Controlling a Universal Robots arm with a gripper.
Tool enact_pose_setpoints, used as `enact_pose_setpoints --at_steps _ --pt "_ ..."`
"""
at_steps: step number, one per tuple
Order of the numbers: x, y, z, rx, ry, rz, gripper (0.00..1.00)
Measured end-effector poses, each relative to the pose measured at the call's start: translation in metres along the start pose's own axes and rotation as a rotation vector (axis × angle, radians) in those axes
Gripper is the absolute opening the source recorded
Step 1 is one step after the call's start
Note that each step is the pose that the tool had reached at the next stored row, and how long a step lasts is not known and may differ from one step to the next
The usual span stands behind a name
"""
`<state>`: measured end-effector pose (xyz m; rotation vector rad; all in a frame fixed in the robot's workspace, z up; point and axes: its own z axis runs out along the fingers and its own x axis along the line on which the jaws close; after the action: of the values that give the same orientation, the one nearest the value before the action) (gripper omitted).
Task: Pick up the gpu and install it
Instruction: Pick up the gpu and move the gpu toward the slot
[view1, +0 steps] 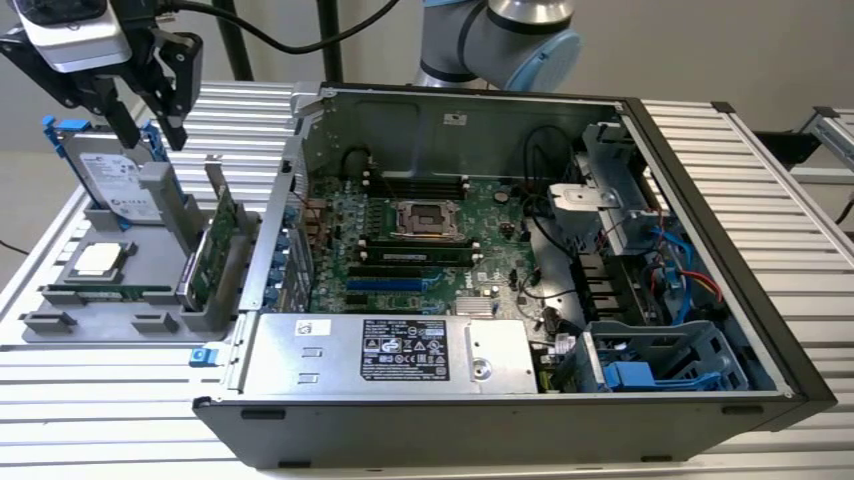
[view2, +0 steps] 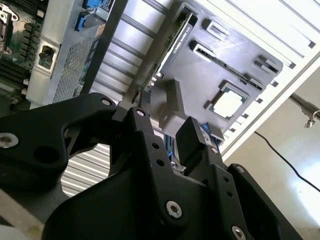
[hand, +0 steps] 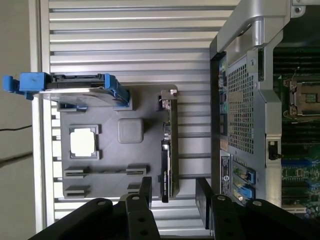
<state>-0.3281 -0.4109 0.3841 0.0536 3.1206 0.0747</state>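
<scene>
Hovering over the tray (view1: 100, 312) on the exterior view's left, the gripper (view1: 151, 138) is spread and empty. Reaching step, I think: it must line up over the gpu (view1: 200, 265).

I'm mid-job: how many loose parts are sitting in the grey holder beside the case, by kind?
hard drive with blue rails: 1
processor chip: 1
gpu, standing on edge: 1
memory stick, lying in its slot: 1
Total: 4
</scene>
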Motion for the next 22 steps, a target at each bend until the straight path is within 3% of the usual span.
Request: enact_pose_setpoints --at_steps 10,22 --pt "0.0 -0.0002 0.0035 0.0002 -0.0001 0.0 1.0" --pt "0.0002 -0.0007 0.0146 0.0018 -0.0004 0.005 1.0"
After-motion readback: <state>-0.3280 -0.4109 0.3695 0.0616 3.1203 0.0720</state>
